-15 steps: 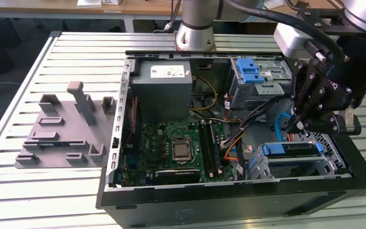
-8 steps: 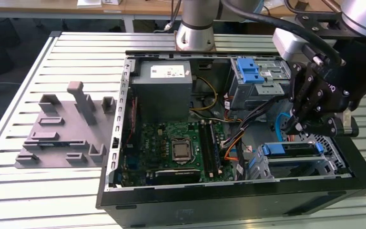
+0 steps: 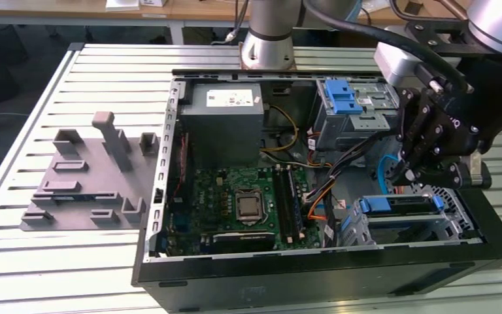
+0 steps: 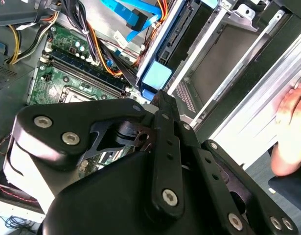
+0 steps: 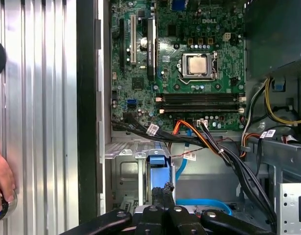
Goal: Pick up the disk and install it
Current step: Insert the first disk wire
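Observation:
The disk (image 3: 397,205) sits on edge in the drive cage at the front corner of the open computer case, on the exterior view's right; its blue carrier bracket faces up. My black gripper (image 3: 410,175) hangs just above it, fingers closed together with nothing between them. In the first wrist view the blue bracket (image 5: 157,164) lies right in front of my gripper (image 5: 162,192). The second wrist view has my gripper (image 4: 162,97) close to the bracket's blue tab (image 4: 156,76). I cannot tell whether the tips touch the bracket.
The case (image 3: 321,265) holds a motherboard (image 3: 242,203), a grey metal box (image 3: 225,121), a silver cage with a blue latch (image 3: 351,104) and loose cables (image 3: 325,190). A grey fixture (image 3: 89,176) lies on the slatted table. A person's hand (image 4: 292,132) rests on the table beside the case (image 5: 1,186).

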